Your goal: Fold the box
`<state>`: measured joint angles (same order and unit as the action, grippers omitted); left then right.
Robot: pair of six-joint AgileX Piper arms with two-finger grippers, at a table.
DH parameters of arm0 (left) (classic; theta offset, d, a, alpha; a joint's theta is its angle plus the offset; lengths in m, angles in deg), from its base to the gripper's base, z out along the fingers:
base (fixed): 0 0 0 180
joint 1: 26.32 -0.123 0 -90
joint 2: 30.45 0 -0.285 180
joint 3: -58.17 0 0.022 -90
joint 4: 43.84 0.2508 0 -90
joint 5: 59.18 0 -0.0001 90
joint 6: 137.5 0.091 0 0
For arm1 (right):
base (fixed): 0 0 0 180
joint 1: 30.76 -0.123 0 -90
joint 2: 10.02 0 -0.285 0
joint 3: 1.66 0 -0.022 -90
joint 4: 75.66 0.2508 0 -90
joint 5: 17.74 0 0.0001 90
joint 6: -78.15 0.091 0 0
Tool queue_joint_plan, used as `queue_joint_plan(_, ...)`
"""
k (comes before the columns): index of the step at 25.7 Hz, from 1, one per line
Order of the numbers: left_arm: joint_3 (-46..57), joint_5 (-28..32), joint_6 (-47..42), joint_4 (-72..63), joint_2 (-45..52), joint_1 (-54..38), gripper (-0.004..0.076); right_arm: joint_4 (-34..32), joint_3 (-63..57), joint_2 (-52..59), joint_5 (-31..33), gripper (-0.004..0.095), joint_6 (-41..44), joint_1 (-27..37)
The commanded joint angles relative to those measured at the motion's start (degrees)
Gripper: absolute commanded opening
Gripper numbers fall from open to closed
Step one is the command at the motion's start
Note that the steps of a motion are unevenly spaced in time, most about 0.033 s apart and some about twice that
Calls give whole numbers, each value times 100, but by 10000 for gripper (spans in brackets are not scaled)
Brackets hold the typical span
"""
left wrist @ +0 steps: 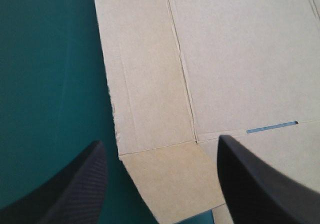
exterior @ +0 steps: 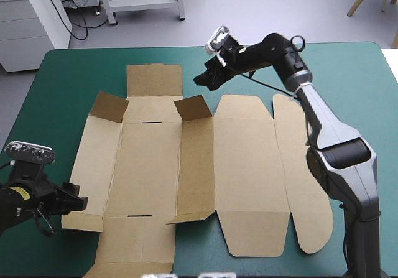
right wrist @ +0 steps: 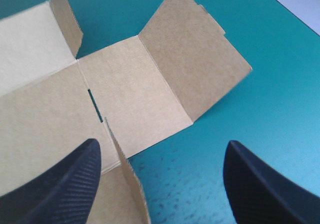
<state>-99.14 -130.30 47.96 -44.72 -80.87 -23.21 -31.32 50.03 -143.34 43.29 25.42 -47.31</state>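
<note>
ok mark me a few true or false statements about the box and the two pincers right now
1. The box lies mostly flat on the teal-green table. True.
2. The left pincer is shut on the box. False: its fingers stand apart, open, at the box's near left corner.
3. The right pincer is open and holds nothing. True.
4. Every flap of the box lies flat. False: a small flap near the right pincer stands raised.
</note>
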Motion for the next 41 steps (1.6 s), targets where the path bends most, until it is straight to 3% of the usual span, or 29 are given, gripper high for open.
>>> queue_joint_plan(1, -287, 265, -149, -58, -127, 21, 456, 231, 505, 663, 813, 648, 1148, 384)
queue_joint_plan(5, -526, 342, -149, -329, -547, 21, 456, -646, 491, 1099, 795, 643, 2489, 744)
queue_joint_plan(12, -1301, 208, -162, -279, -1406, 8, 456, -2253, 473, 1907, 795, 541, 3429, 1070)
queue_joint_plan(18, -1531, -9, -423, 442, -1890, -1, 456, -2241, -181, 2808, 795, 531, 3608, 1388)
queue_joint_plan(28, -1338, -309, -902, 1450, -1984, -31, 456, -2521, -2627, 4158, 784, 529, 3376, 1401)
queue_joint_plan(32, -409, -16, -736, 589, -1953, -1052, 456, -2105, -3505, 4673, 620, 530, 3319, 1401)
queue_joint_plan(37, 137, 333, 470, -1155, -1953, -2515, 456, -2119, -3958, 5282, 609, 530, 3334, 1401)
queue_joint_plan(41, 212, 410, 667, -1377, -2094, -2569, 456, -2135, -4225, 5785, 338, 530, 3371, 1372)
